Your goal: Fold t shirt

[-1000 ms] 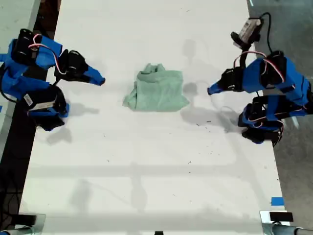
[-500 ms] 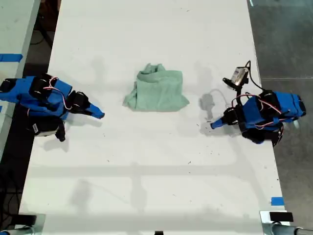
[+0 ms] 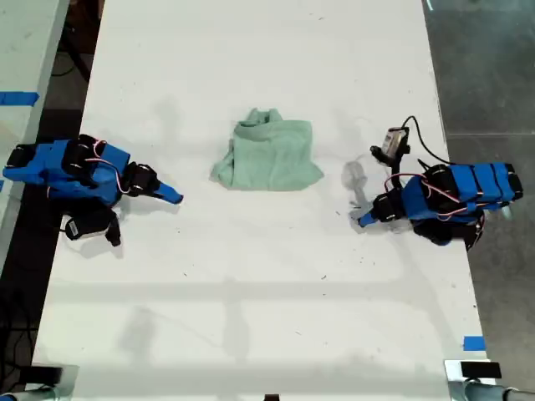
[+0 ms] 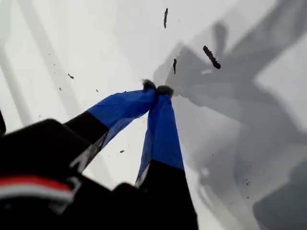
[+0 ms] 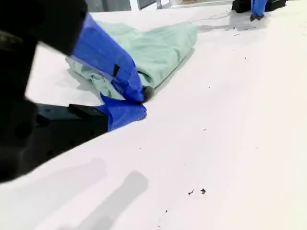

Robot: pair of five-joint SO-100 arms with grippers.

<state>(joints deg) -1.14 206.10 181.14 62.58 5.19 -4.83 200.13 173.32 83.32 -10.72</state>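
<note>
The t shirt (image 3: 267, 156) lies folded near the surface's (image 3: 251, 317) middle; both tools closed, empty, task seemingly finished.

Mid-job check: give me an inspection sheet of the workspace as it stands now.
Surface: white table, with scattered dark specks.
Job's things: t shirt, a compact bundle at mid-table, touched by neither arm.
Clutter: nothing seen.
Grippers: my first pincer shut and empty, tips at the table, on the exterior view's right; my second pincer looks shut and empty, on the exterior view's left, short of the shirt.
Cables: a black cable loops above the first arm; red and white wires on the second arm.
Surroundings: grey floor, blue tape at the table's edge.
</note>
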